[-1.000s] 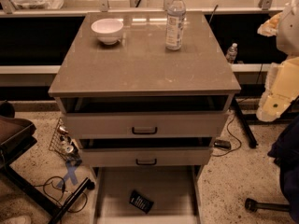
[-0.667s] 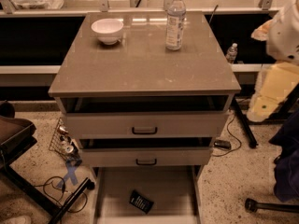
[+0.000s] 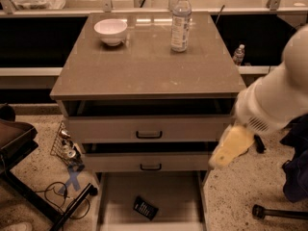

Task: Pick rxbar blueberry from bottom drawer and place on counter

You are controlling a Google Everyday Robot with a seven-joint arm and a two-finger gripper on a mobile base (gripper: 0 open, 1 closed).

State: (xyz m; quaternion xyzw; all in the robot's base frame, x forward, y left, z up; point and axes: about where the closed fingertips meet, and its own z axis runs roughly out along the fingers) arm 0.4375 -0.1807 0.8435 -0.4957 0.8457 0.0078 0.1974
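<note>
Pale yellow and blurred, the gripper (image 3: 226, 150) is seen at the right front corner of the cabinet, level with the middle drawer (image 3: 120, 161); whether it is open or closed cannot be told. It is carried on a thick white arm (image 3: 279, 95) that is angled in from the right edge of the view. The rxbar blueberry (image 3: 145, 208) is seen below and to the left of the gripper, well apart from it. The packet is laid flat and askew on the pale floor of the bottom drawer (image 3: 118, 201), which is pulled out. The top drawer (image 3: 106, 128) is also slightly open. On the grey-brown counter (image 3: 144, 66), a white bowl (image 3: 110, 31) is placed at the back left and a clear water bottle (image 3: 180, 20) stands upright at the back right. Cables (image 3: 62, 194) are strewn over the speckled floor to the left.
</note>
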